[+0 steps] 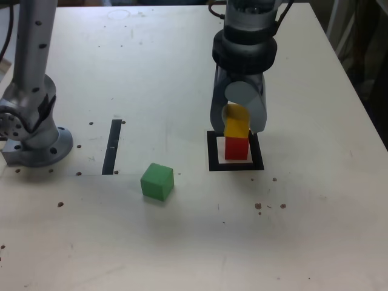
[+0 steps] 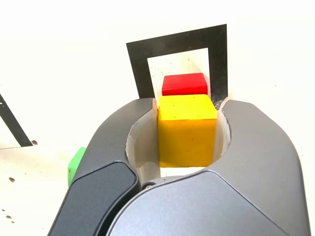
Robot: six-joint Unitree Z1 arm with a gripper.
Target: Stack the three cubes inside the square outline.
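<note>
yellow cube, red cube, green cube, black square outline, grey claw

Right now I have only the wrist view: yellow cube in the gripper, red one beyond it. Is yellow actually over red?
Observer: Yes. The exterior view shows the yellow cube directly above the red cube, faces apparently meeting, yellow slightly tilted.
Operator: And green? I see only a corner.
Observer: The green cube stands alone, to the exterior view's left of the square outline, well apart from it.
Operator: Anything between them?
Observer: Nothing; the black strip lies further left.
</note>
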